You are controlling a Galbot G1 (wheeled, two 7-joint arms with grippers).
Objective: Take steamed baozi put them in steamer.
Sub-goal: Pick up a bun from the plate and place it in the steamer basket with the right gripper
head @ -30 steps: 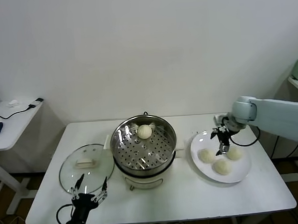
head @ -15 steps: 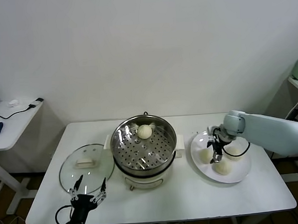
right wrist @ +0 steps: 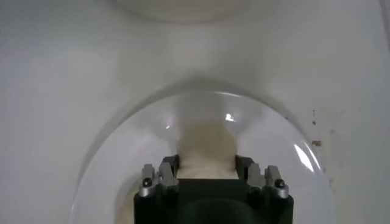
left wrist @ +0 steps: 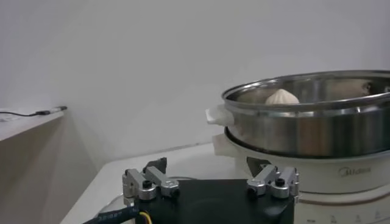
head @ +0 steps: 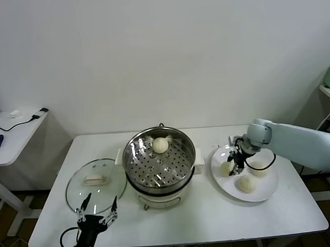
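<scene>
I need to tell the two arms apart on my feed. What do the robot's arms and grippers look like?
The right arm has a smooth pale grey-white shell with a rounded joint and a thin black cable looped near the wrist. Both the right gripper and the left gripper are black, with silvery metal blocks and dark screws at the jaws. A black cable with yellow wire runs beside the left one.

The steamer [head: 160, 163] sits mid-worktop [head: 214, 215] with one bun [head: 160, 145] in it. The lid [head: 96, 185] lies left. The plate [head: 265, 194], right, holds three buns [head: 246, 184].
</scene>
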